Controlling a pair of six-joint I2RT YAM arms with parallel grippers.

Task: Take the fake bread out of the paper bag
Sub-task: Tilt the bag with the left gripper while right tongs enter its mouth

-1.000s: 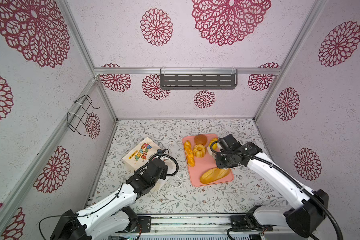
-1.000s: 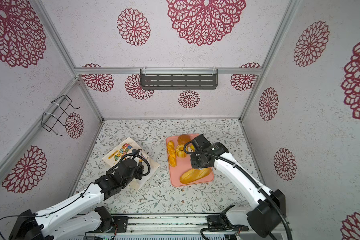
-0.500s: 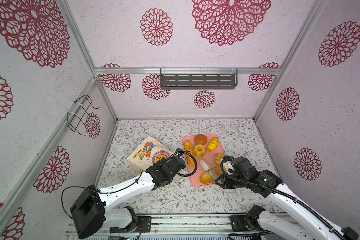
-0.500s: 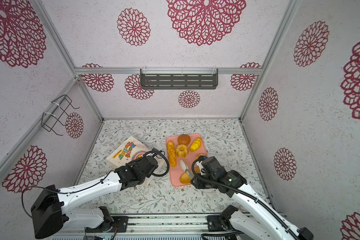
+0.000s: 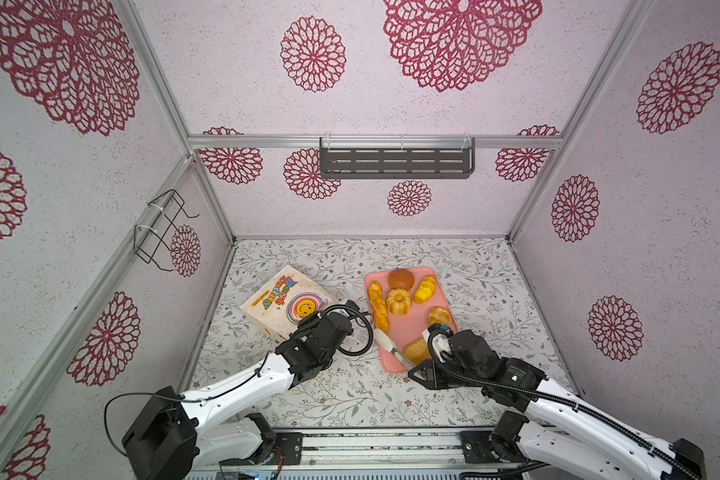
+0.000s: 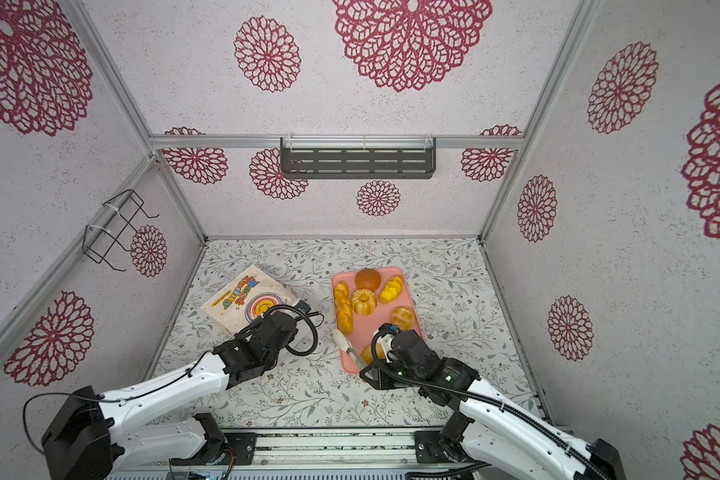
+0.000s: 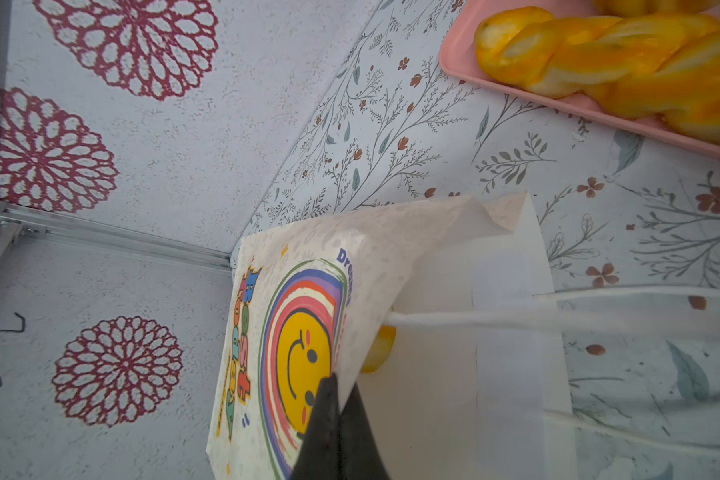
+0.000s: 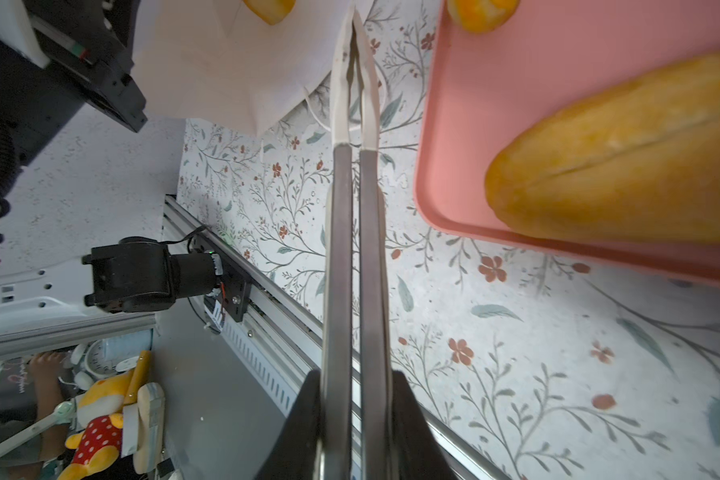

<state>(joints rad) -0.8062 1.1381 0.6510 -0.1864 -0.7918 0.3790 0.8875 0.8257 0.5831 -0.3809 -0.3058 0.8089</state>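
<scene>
A: Starting at the left, how far along had you got?

B: Your paper bag lay on its side on the tabletop, with its mouth toward the pink tray. Your left gripper was pinched together on the upper lip of that mouth and held it up. That arm stretched low from the front, wrist bent in.

A: And what was inside?

B: One yellow piece showed in the bag. I couldn't tell whether more hid behind it.

A: You had six out on the tray, by my count: braided stick, ring cake, brown bun, long loaf, yellow roll and a second bun. Most of the job looked still to do.

B: Your right gripper was clamped on metal tongs. Their white tips were together on nothing and pointed at the bag's mouth. That arm lay low, forearm reaching leftward past the tray's near corner.
</scene>
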